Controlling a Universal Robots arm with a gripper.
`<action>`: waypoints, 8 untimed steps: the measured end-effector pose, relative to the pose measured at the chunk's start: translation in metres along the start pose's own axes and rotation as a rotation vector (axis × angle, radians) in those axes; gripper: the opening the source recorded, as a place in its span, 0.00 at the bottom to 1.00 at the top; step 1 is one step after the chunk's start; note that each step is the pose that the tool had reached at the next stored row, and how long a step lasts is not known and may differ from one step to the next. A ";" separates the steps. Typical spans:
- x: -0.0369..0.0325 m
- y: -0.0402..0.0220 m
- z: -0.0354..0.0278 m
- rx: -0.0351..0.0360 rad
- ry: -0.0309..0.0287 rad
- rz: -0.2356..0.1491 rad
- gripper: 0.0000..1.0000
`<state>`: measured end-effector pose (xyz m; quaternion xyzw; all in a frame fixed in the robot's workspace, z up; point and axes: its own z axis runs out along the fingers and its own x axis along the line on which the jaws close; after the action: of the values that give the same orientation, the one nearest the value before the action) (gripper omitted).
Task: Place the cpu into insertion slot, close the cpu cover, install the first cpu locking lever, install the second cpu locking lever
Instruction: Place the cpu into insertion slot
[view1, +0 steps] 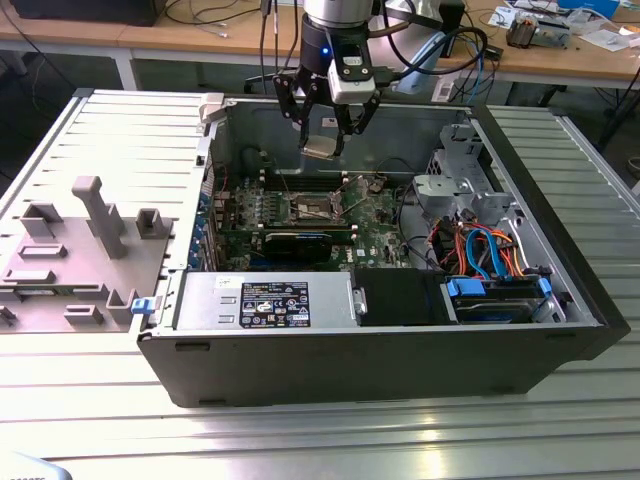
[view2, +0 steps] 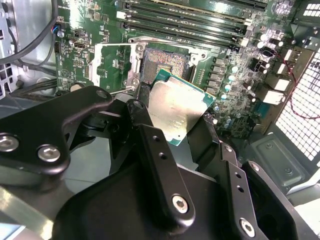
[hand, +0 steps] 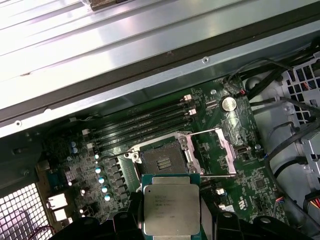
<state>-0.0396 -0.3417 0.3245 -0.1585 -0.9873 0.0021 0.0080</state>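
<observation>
My gripper (view1: 323, 138) hangs above the open computer case, shut on the cpu (view1: 322, 145). The cpu (view2: 177, 107) is a flat square chip with a silvery top and green edge, pinched by its two sides between my black fingers (view2: 145, 115). It is held in the air, above and a little to one side of the insertion slot (hand: 162, 162). The dark square insertion slot (view2: 165, 65) lies bare on the green motherboard. The cpu cover (hand: 224, 150), a silver frame, is swung open beside the slot. The cpu (hand: 171, 210) stays apart from the slot.
Long black memory slots (hand: 145, 122) run beside the socket. A black graphics card (view1: 300, 240), a power supply (view1: 265, 300) and a drive bay with blue and orange cables (view1: 490, 250) fill the case. A grey fixture plate (view1: 85, 240) lies at the exterior view's left.
</observation>
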 end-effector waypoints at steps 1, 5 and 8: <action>0.0000 0.0000 0.0000 0.0000 0.0000 0.001 0.55; 0.0000 0.0000 0.0000 -0.0001 0.0000 0.007 0.55; 0.0000 0.0000 0.0001 -0.0002 0.0000 0.009 0.55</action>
<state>-0.0396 -0.3417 0.3244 -0.1629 -0.9866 0.0020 0.0080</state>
